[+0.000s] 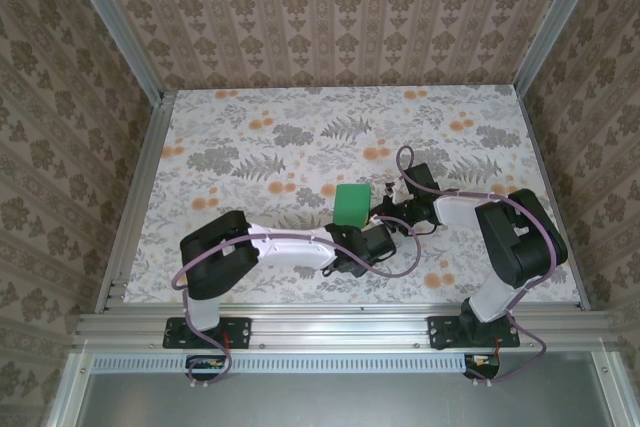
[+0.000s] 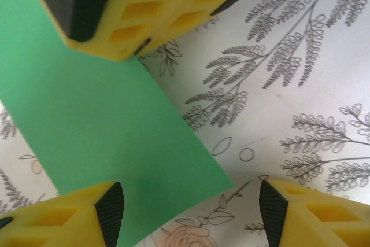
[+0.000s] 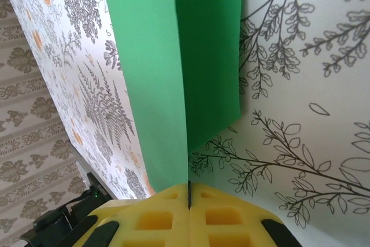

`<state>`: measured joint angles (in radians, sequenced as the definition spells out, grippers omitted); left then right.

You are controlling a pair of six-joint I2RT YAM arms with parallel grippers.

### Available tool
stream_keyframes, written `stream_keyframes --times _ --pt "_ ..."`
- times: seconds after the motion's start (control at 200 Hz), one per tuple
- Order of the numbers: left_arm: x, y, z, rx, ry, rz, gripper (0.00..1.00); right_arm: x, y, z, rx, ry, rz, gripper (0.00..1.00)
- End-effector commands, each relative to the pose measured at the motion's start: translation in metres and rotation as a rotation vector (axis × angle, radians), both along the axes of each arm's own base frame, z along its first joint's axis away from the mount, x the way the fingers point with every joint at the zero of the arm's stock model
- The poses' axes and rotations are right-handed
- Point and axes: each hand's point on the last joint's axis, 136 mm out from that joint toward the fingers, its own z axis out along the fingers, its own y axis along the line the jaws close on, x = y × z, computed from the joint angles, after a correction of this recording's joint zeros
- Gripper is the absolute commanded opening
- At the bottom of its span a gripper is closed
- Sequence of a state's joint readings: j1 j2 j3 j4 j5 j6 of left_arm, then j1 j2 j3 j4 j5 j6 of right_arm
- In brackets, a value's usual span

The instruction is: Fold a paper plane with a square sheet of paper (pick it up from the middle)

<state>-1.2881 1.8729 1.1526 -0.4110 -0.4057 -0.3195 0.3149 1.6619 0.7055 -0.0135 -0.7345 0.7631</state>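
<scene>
Thin bright-green square sheet of paper [image 1: 352,205] sits mid-frame over the floral bench [image 1: 230,147], bent along one centre crease; right fingers [image 3: 156,215] pinch its edge; left fingers [image 2: 81,215] spread wide; no other folds show.

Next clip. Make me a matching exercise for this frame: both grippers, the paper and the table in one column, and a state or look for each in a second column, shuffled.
Column one:
1. left gripper
2. right gripper
3. square sheet of paper
4. table

Column two:
A. printed with grey ferns and orange flowers
B. fingers pressed together on the green sheet
C. fingers wide apart, nothing between them
D. plain bright green, with a fold line running along it

Pairs: 1-C, 2-B, 3-D, 4-A
</scene>
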Motion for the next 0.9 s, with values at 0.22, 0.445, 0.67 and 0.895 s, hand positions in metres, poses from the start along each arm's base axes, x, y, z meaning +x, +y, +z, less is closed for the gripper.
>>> stream_keyframes --times 0.22,0.445,0.67,0.895 --pt "0.022 -0.003 0.024 0.0 -0.144 0.04 0.59 -0.005 0.005 0.007 0.023 -0.001 0.024 0.06" --pt "0.022 -0.005 0.029 -0.029 -0.148 0.038 0.33 -0.007 0.004 0.003 0.012 0.008 0.027 0.06" --pt "0.021 -0.003 0.031 -0.039 -0.143 0.043 0.14 -0.006 0.004 0.002 0.009 0.009 0.029 0.07" --pt "0.022 0.001 0.033 -0.074 -0.119 0.059 0.0 -0.007 0.002 0.003 -0.002 0.007 0.036 0.14"
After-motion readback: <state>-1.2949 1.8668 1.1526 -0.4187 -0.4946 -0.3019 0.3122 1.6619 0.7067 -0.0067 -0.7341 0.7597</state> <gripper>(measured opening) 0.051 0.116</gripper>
